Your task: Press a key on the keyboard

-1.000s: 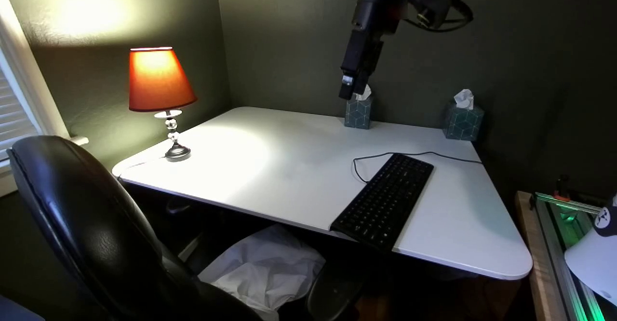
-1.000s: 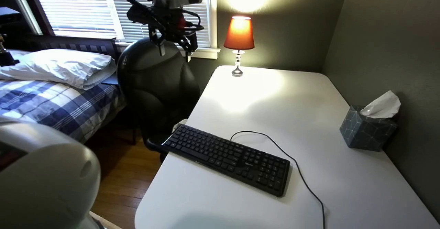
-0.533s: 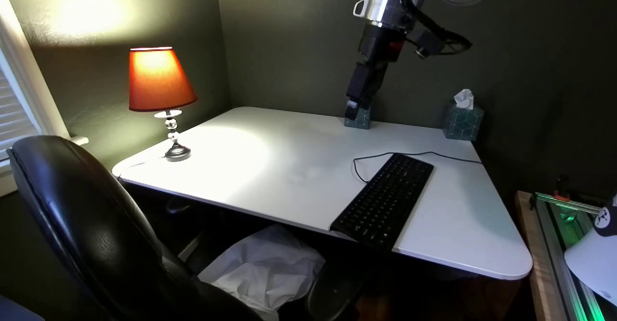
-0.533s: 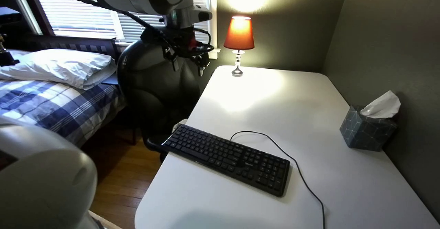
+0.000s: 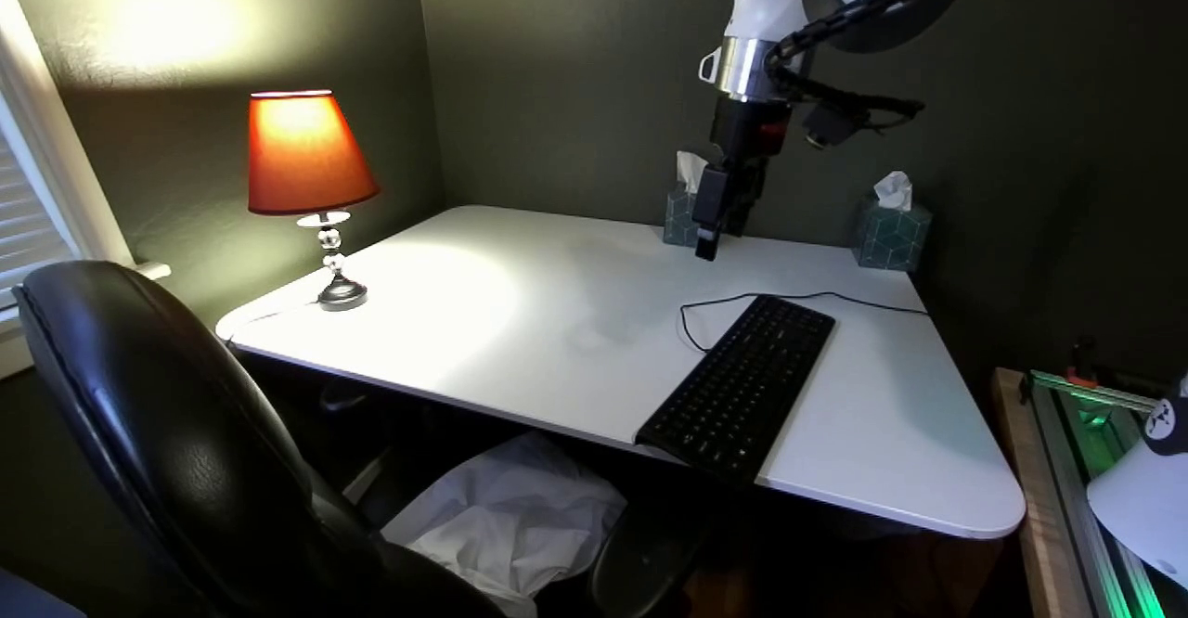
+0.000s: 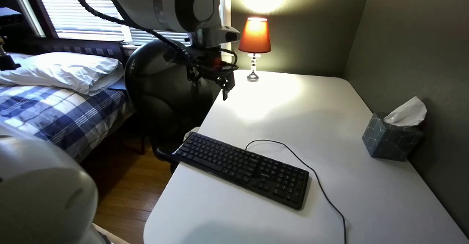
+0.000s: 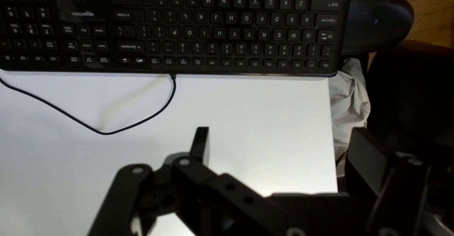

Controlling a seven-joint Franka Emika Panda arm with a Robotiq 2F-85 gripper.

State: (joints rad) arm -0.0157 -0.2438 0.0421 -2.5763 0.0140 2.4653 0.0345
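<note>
The long black keyboard lies on the white desk, with one end at the desk's edge; it also shows in the other exterior view. In the wrist view the keyboard fills the top, its letters upside down. My gripper is open, its fingers wide apart with nothing between them. In the wrist view the fingertips are below the keyboard's cable side, one over the desk and one past its edge. In both exterior views the gripper hangs above the desk height, apart from the keyboard.
A thin black cable runs from the keyboard across the white desk. A lit red lamp stands at the desk's far end. Tissue boxes stand by the wall. A black chair is beside the desk.
My gripper has come down and moved toward the keyboard in both exterior views. The arm above it has come further into view. The keyboard has not moved.
</note>
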